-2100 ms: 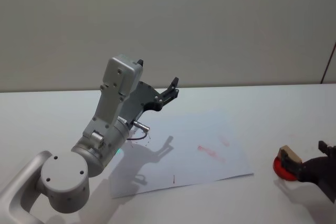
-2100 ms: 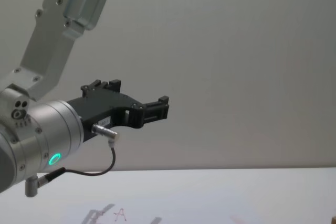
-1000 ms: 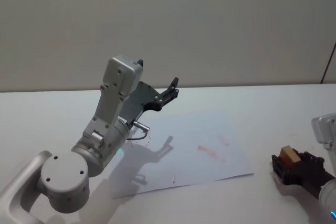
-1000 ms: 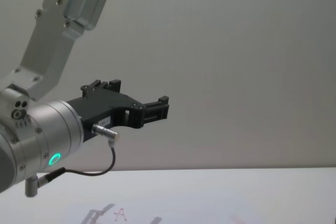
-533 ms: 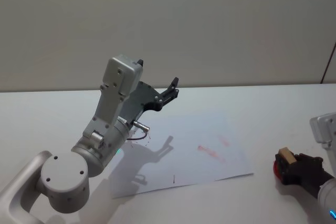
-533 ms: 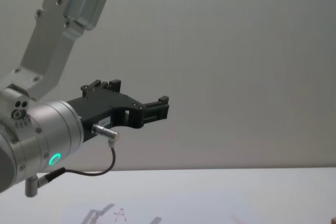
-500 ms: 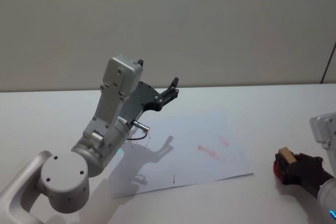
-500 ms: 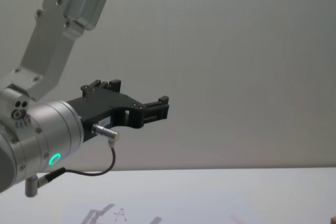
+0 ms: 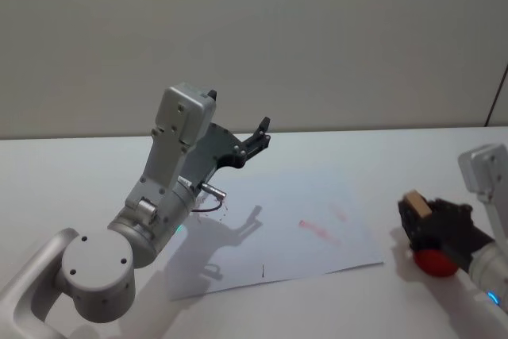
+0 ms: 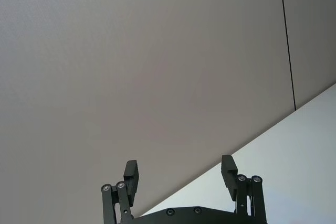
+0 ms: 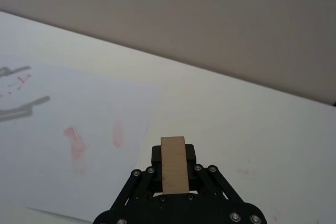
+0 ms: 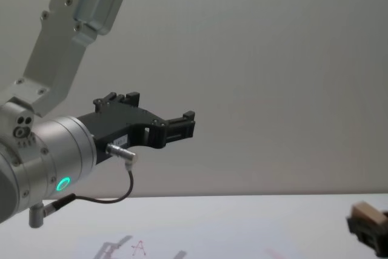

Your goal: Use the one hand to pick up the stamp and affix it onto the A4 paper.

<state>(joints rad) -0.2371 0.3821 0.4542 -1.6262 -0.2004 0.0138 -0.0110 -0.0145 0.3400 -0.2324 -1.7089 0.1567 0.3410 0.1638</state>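
Head cam: high, looks fwd & down on table, wide. Chest cam: low, faces wall across table, left gripper close up; shares it & stamp w/ head cam. L wrist cam looks past its gripper at wall; R wrist cam sits close behind stamp, right of A4 paper.

Right gripper clasps the stamp — just right of the A4 paper

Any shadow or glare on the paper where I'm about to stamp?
Head view: the left claw's shadow covers the paper's left part; the red marks to the right lie in even light, no glare. Right wrist view: that shadow sits well away from the stamp in the right claw; the paper's edge is faint against the table. Chest view: faint shadow streaks on the table.
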